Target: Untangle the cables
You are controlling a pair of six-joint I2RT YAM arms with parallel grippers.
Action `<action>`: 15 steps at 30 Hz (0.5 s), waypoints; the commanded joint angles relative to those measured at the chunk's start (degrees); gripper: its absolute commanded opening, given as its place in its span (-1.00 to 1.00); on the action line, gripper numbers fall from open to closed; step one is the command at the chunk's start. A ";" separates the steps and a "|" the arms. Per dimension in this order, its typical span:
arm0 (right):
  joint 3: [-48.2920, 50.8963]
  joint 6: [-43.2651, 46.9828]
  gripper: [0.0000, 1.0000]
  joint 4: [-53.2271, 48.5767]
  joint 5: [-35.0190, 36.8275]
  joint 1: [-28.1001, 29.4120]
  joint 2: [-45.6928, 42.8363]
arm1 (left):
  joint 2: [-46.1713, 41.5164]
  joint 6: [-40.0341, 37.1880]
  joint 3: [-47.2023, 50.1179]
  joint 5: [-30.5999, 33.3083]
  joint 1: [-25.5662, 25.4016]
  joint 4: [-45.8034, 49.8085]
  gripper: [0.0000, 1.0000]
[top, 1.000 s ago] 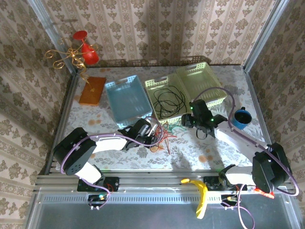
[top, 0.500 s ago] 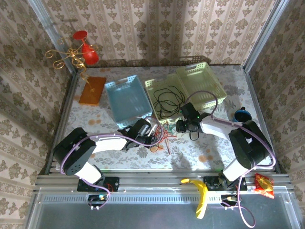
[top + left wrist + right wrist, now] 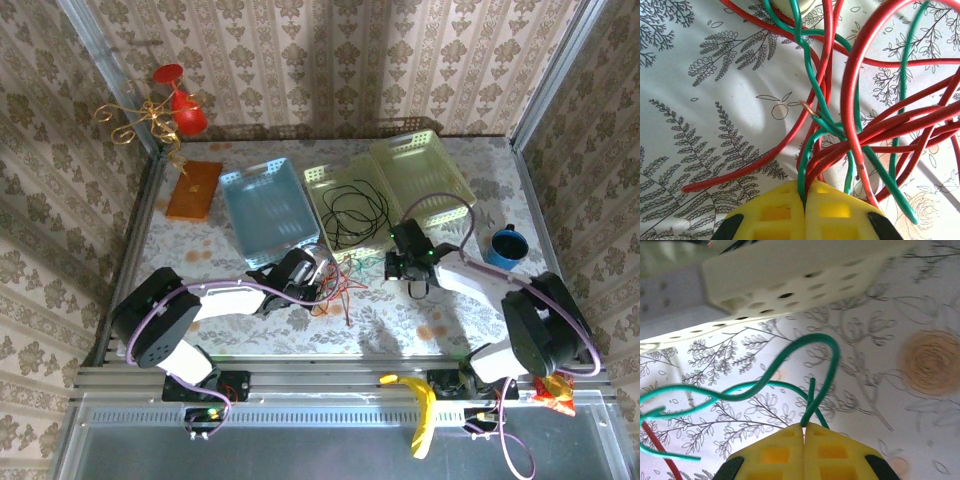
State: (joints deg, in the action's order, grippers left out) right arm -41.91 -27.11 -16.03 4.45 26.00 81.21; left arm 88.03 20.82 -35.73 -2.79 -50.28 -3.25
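Since half a second ago, the right arm has folded differently and its right pincer [image 3: 408, 270] sits slightly nearer my side of the worktop [image 3: 200, 262]; the left arm has not shifted.

- Blue tray [image 3: 265, 205]: far left-centre.
- Left pincer [image 3: 322, 276]: low on the worktop just in front of the blue tray. In the left wrist view its yellow fingers [image 3: 770, 215] are pressed together on the tangle [image 3: 840, 137], with strands of the red cable [image 3: 855, 85] and green cable [image 3: 816, 102] running into the seam.
- Pale basket [image 3: 322, 176]: right of the tray, holding the coiled black cable [image 3: 355, 215].
- Right pincer [image 3: 803, 432]: fingers closed on a loop of green cable [image 3: 826, 342], lifted over the worktop beside the basket wall [image 3: 790, 277].
- Blue cup [image 3: 508, 247]: far right.
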 commanded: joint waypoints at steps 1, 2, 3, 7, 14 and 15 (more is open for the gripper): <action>2.59 -2.57 -0.94 -2.69 -2.61 -2.92 -5.73 | 1.18 -0.56 1.18 0.41 0.03 4.58 -1.00; 3.23 -2.68 -0.95 -3.06 -3.29 -4.16 -7.20 | 1.18 -0.56 1.27 0.41 0.03 4.56 -1.00; 3.66 -2.82 -0.94 -3.46 -4.23 -5.46 -8.46 | 1.18 -0.56 1.27 0.35 0.10 4.56 -1.00; 5.32 -3.73 -0.95 -4.80 -7.82 -11.74 -13.78 | 1.27 -0.71 1.36 0.15 0.26 4.53 -1.00; 5.57 -4.68 -0.94 -5.27 -9.53 -17.97 -18.28 | 2.48 -0.70 1.44 -0.39 0.45 3.55 -1.00; 5.28 -3.63 -0.90 -4.92 -10.79 -17.79 -18.16 | 2.53 -0.60 1.44 -0.51 0.47 3.37 -1.00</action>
State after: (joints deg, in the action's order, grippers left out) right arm -36.80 -30.72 -19.55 -2.87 8.43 63.70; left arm 88.14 20.82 -35.73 -2.96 -50.17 -3.33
